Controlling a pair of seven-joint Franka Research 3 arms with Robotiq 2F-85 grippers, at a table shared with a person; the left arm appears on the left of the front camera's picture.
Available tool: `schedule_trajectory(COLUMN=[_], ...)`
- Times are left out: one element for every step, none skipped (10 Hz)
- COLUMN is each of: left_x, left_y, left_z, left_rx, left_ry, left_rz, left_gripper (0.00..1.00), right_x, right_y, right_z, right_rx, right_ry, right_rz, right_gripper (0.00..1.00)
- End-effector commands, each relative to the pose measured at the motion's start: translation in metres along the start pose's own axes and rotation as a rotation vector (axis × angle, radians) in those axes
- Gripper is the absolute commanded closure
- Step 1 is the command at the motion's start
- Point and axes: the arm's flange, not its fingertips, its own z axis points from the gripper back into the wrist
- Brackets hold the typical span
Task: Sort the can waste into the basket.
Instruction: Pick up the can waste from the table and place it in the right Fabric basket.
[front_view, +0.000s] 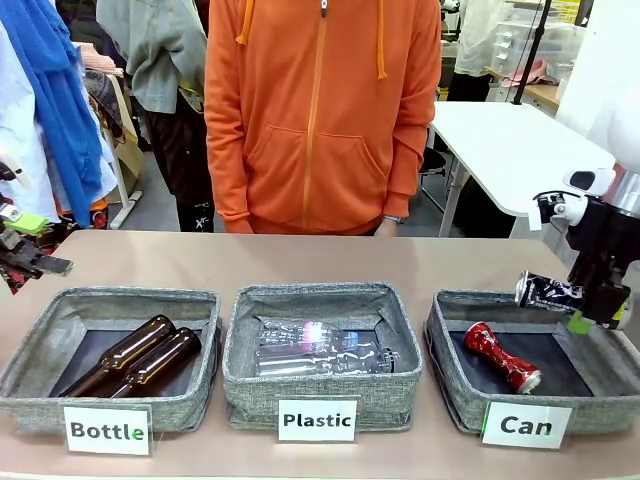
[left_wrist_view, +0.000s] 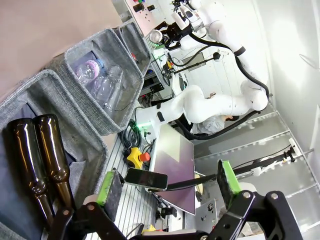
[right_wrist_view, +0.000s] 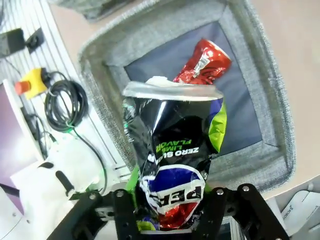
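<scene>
Dark can (right_wrist_view: 172, 150) over Can basket (front_view: 455, 400)
Right claw (right_wrist_view: 167, 220) jaws around its base, grip unclear; left claw (left_wrist_view: 167, 185) wide, empty; crushed, light, sharp-edged; red can (front_view: 500, 357) at 7 o'clock.

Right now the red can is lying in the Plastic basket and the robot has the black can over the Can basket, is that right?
Not quite. The red can lies in the Can basket, as the front view shows. The right gripper does have the black can over that basket.
</scene>
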Motion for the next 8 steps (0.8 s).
schedule_trajectory(left_x=[-0.0016, -0.0016, -0.0016, -0.0016, -0.0016, -0.0016, -0.0016, -0.0016], left_y=[-0.0029, -0.0029, -0.0029, -0.0029, -0.0029, -0.0029, -0.0029, -0.0029], left_z=[-0.0007, -0.0007, -0.0007, -0.0007, -0.0007, -0.0007, -0.0007, -0.0007], left_rx=[0.002, 0.002, 0.002, 0.002, 0.002, 0.002, 0.002, 0.002], left_ry=[0.013, 0.013, 0.013, 0.013, 0.013, 0.013, 0.013, 0.013], left_rz=[0.000, 0.000, 0.000, 0.000, 0.000, 0.000, 0.000, 0.000], left_gripper=[0.00, 0.00, 0.00, 0.00, 0.00, 0.00, 0.00, 0.00], right_x=[0.0028, 0.0033, 0.0030, 0.0028, 0.0034, 0.0062, 0.0094, 0.0126], right_y=[-0.0024, -0.0023, -0.0023, -0.0021, -0.0015, -0.0014, -0.0019, -0.0044], right_z=[-0.0020, -0.0020, -0.0022, -0.0023, -0.0021, -0.0005, 0.0026, 0.0058], right_rx=[-0.026, -0.026, -0.033, -0.033, -0.031, -0.003, 0.069, 0.148], right_ry=[-0.011, -0.015, -0.018, -0.023, -0.033, -0.066, -0.150, -0.268], right_rz=[0.008, 0.008, 0.007, 0.006, 0.000, -0.026, -0.082, -0.187], right_gripper=[0.00, 0.00, 0.00, 0.00, 0.00, 0.00, 0.00, 0.00])
